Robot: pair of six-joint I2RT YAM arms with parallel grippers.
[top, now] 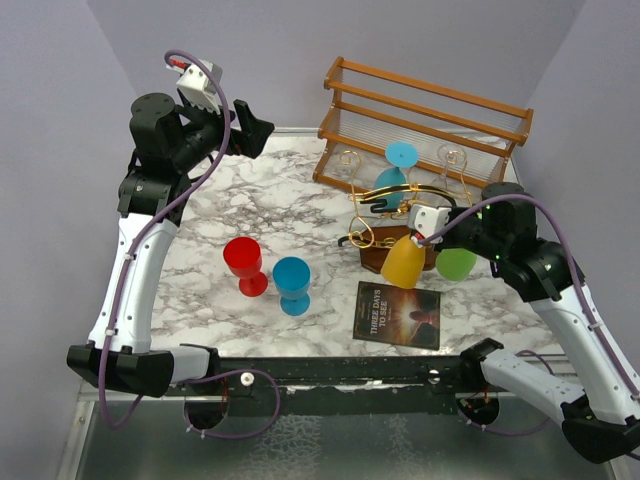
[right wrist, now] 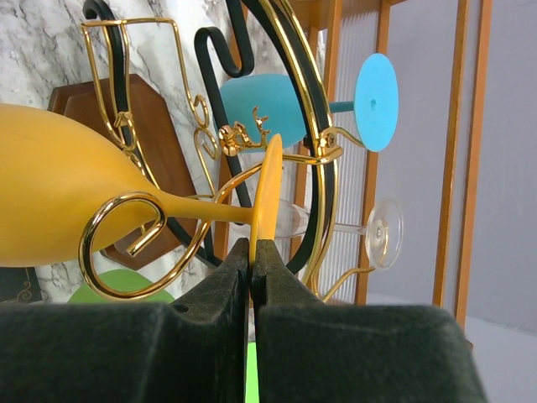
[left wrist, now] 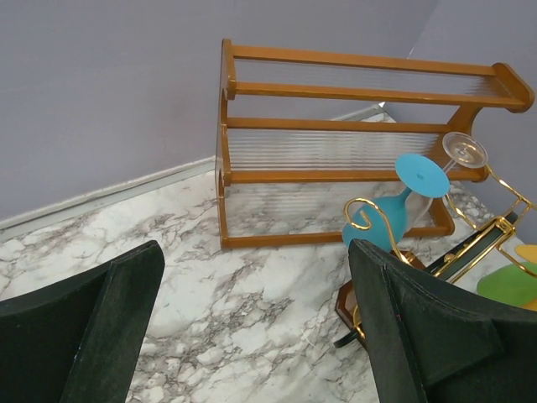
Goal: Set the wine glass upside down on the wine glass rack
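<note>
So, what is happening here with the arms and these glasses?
The right arm holds the yellow wine glass by its foot, jaws shut on the foot's edge, right at the wine glass rack; the stem sits among the gold loops. A teal glass already hangs there. The left arm is raised at the far left, jaws open and empty. A red glass and a blue glass stand on the table.

right wrist view: yellow wine glass (right wrist: 59, 197) bowl cut by frame edge at 9 o'clock; its foot's lower rim is hidden between right gripper (right wrist: 252, 245) pads. green wine glass (right wrist: 122, 285) mostly hidden behind pads, 7 o'clock. left wrist view: wine glass rack (left wrist: 344, 304) base largely behind left gripper (left wrist: 256, 277) finger, 4 o'clock.
</note>
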